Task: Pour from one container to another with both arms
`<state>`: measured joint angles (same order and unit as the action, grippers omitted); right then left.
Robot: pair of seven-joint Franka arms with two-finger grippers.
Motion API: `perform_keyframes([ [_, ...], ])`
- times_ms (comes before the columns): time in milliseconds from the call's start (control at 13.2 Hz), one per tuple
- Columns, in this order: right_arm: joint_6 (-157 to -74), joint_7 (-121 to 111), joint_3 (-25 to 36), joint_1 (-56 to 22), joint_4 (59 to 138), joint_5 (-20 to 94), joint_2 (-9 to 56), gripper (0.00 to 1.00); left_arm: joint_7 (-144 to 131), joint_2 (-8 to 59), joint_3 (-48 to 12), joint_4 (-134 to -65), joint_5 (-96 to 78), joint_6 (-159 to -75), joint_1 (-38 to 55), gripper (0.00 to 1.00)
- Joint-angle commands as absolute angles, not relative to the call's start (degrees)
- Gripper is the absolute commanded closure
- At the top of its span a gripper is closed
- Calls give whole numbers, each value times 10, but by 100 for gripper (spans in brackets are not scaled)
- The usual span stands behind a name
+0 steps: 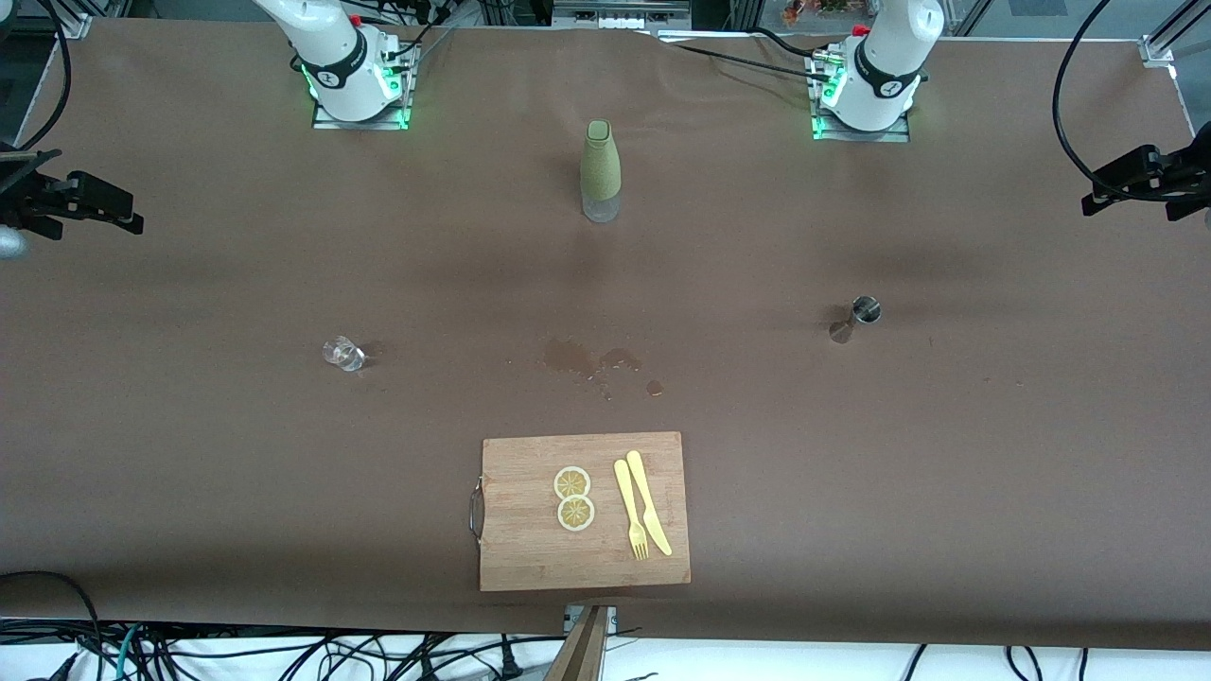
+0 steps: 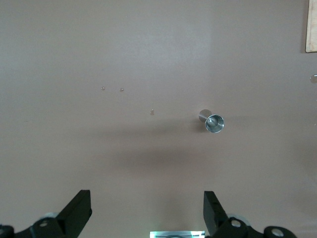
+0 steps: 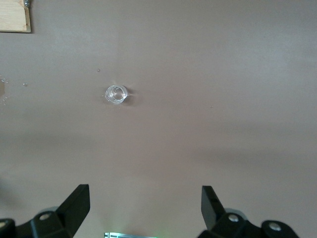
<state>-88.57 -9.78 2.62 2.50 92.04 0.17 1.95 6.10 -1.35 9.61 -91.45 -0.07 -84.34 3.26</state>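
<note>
- Jaws, both grippers: spread wide apart, holding nothing. Left gripper (image 2: pixel 147 210) hangs high over bare table at the left arm's end, with the metal jigger in its wrist view. Right gripper (image 3: pixel 144 208) hangs high over bare table at the right arm's end, with the small glass in its wrist view. Both grippers show in the front view, at its side edges; the arm bases do too.
- Metal jigger (image 1: pixel 854 318): steel, double-ended, standing upright toward the left arm's end of the table. Judged light, stiff and slick; the narrow waist looks the surest place to take hold, and it tips easily.
- Small glass (image 1: pixel 343 353): clear, upright, toward the right arm's end, about as near the front camera as the jigger. Judged light, fragile and slippery; grip across the wall below the rim, gently. Contents cannot be told.
- Bottle (image 1: pixel 600 171): green textured sleeve over a clear base, capped, upright between the two arm bases, farther from the front camera than glass and jigger. Likely the heaviest piece.
- Wet stain (image 1: pixel 587 359): dark patches on the brown table cover (image 1: pixel 946 473), between bottle and board.
- Cutting board (image 1: pixel 584 511): wooden, metal handle, nearest the front camera; carries two lemon slices (image 1: pixel 573 497), a yellow fork (image 1: pixel 630 509) and a yellow knife (image 1: pixel 649 501).
- Writing, brands: none legible on any item.
</note>
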Motion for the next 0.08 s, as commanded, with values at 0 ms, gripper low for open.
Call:
perform_keyframes([
  [0, -882, -91, 32, 18, 909, 5, 23, 0, 28, -20, 91, -913, 4, -838, 31, 0],
])
